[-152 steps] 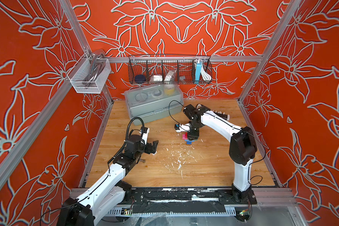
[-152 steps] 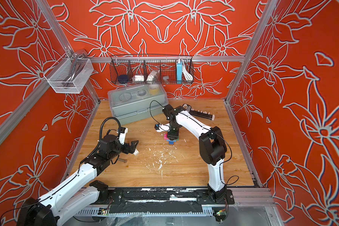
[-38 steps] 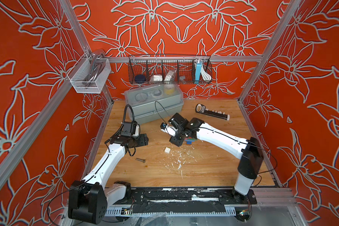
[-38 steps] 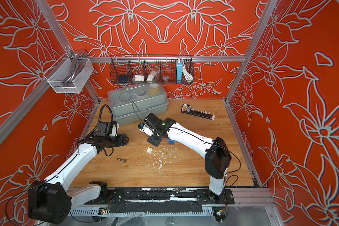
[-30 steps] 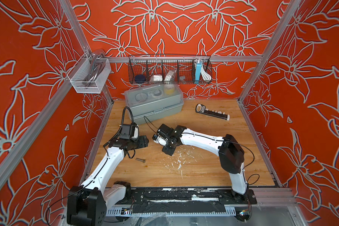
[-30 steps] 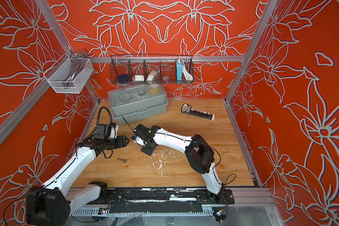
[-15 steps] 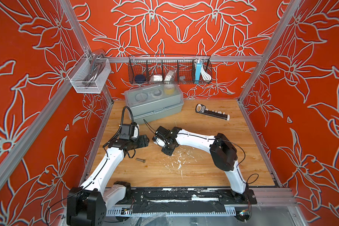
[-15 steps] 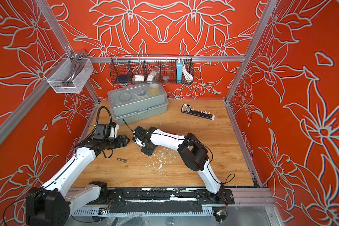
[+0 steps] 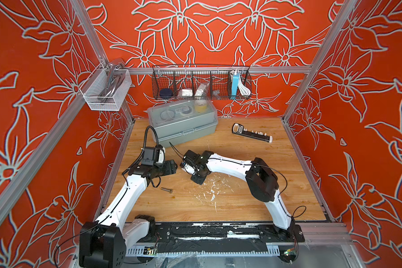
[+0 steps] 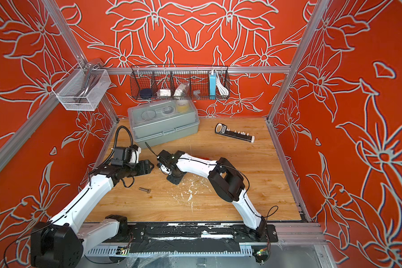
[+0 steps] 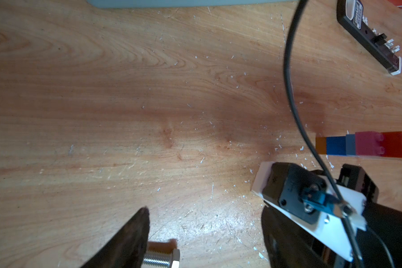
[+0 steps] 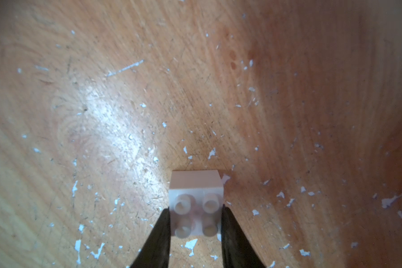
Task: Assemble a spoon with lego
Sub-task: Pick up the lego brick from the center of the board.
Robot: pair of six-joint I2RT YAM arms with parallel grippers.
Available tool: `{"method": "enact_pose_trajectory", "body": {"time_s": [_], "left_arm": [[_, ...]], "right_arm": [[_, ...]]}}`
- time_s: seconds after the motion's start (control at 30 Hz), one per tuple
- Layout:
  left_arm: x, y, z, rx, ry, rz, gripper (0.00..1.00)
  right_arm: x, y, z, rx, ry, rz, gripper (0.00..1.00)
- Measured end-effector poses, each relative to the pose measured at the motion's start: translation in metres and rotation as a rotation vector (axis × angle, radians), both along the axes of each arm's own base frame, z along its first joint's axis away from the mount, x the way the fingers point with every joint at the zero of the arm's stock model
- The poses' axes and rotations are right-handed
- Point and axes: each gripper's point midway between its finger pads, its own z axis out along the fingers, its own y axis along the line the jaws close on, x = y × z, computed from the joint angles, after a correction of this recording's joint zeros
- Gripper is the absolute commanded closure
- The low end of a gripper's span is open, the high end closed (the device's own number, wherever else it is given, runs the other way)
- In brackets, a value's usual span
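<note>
Pinching the brick [image 12: 196, 208] by 2 flat sides suits light, stiff, probably slick plastic: right jaws clamp it, left jaws stand wide.

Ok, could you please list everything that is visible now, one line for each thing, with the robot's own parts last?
table: one, light wood with white flecks, floor of the cell
toolbox: one, grey, back of the table
wire basket: one, black, back wall, small items inside
mesh basket: one, white, left wall
black strip: one, black with a white end, back right of the table
bolt: one, grey metal, on the table by the left arm
brick assembly: one, brown, blue, grey, pink and red, on the table
white brick: one, white, between the right fingers
left gripper: black, open, empty
right gripper: black, shut on the white brick
</note>
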Motion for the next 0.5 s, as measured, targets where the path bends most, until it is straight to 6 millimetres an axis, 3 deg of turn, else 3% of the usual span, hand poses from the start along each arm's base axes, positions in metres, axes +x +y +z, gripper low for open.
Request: {"method": "enact_pose_trajectory", "body": {"time_s": [0.3,0.4,0.5], "left_arm": [[0.0,-0.002,0.001,-0.008,-0.005,-0.015,0.25],[0.0,-0.005,0.006,-0.019,-0.026,-0.03,0.25],[0.001,-0.009,0.014,-0.033,-0.061,-0.051,0.24]], "right_arm": [[0.004,-0.013,0.004,-0.063,-0.031,0.034,0.96],[0.009,-0.017,0.02,-0.068,-0.048,0.054,0.97],[0.022,-0.022,0.054,-0.036,-0.089,0.057,0.97]]}}
